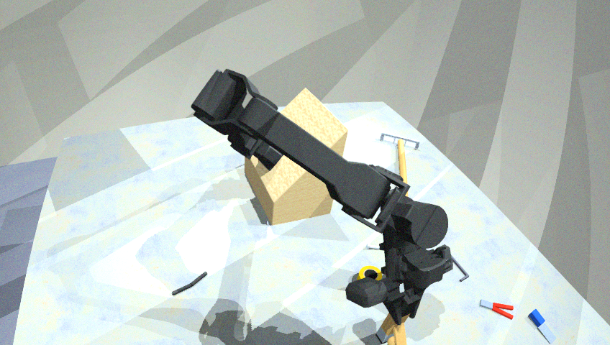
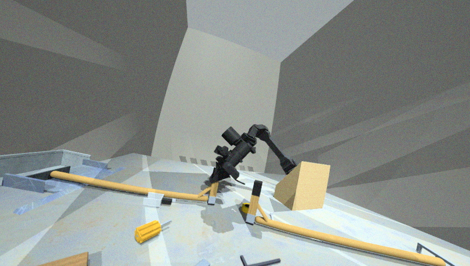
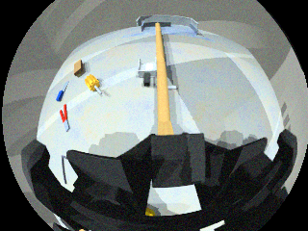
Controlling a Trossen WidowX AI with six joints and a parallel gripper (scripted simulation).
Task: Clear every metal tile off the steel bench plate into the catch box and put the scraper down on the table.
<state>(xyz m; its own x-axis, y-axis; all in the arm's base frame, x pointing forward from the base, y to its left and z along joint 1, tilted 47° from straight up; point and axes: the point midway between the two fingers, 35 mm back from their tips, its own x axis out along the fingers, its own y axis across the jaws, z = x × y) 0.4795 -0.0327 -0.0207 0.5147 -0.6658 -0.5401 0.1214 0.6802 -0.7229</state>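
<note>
Has the gripper [image 1: 404,318] [image 2: 214,180] [image 3: 175,161] shut tight on the black-topped upright handle of the long scraper [image 1: 398,335] [image 2: 125,188] [image 3: 162,87]. Holds each finger against that post, with the scraper's thin wooden brace slanting down beside the post. Has the scraper's long pole lying low, pointing away from the gripper to the catch box [image 2: 42,161] [image 3: 189,22]. Shows the black blade [image 2: 62,173] at the far tip, near the box and crosswise to the pole. Too hidden to tell if any tiles lie behind the blade. Just beside the pole, has a pale bracket with a black end [image 2: 154,199] [image 3: 146,68]. On the same side, shows a yellow screwdriver [image 2: 148,231] [image 3: 92,83], a brown wood block [image 2: 69,260] [image 3: 79,67], a blue-handled tool [image 1: 536,318] [image 3: 60,96] and red-handled pliers [image 1: 503,307] [image 3: 64,115]. Nearer the gripper, shows a dark hex key [image 1: 461,269] [image 2: 264,263] [image 3: 64,168] and a roll of yellow tape [image 1: 363,271] [image 2: 244,207]. Has a rake [image 1: 401,160] [image 2: 346,241] with a long wooden pole lying well apart from the scraper's blade, pointing another way. Behind, shows a big wooden block with a sloped top [image 1: 299,196] [image 2: 310,184], under part of the arm [image 1: 308,149] [image 2: 239,153].
</note>
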